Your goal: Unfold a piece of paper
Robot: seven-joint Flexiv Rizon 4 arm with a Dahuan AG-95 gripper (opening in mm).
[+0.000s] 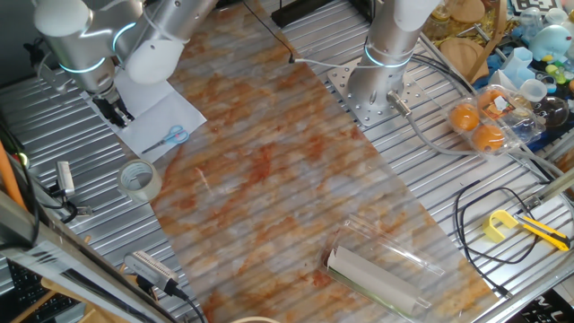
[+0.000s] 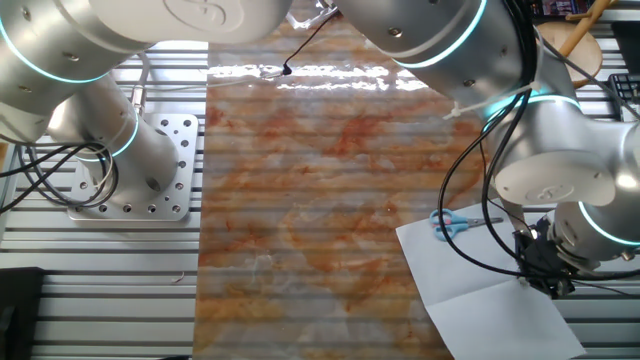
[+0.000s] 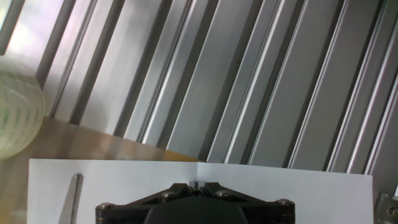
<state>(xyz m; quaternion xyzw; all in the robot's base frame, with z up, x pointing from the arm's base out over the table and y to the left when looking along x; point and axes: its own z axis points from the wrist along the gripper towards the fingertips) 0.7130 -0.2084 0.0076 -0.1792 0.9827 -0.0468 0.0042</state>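
The piece of paper [image 1: 160,121] is a white sheet lying flat at the left edge of the orange-patterned mat, with a pair of light-blue scissors [image 1: 175,136] near one edge. In the other fixed view the paper [image 2: 470,320] lies open, with a crease across its middle and the scissors [image 2: 455,224] near its far edge. My gripper [image 1: 117,109] stands at the sheet's outer edge, by the end of the crease [image 2: 545,275]. In the hand view the jaws [image 3: 196,185] are shut together right over the crease of the paper [image 3: 298,193]. I see no paper lifted between them.
A translucent tape roll [image 1: 140,179] lies just beside the paper and shows in the hand view [image 3: 15,121]. A rolled sheet in clear plastic [image 1: 381,274] lies on the mat's near end. A second arm's base [image 1: 381,85], cables, oranges [image 1: 475,126] and clutter fill the right side.
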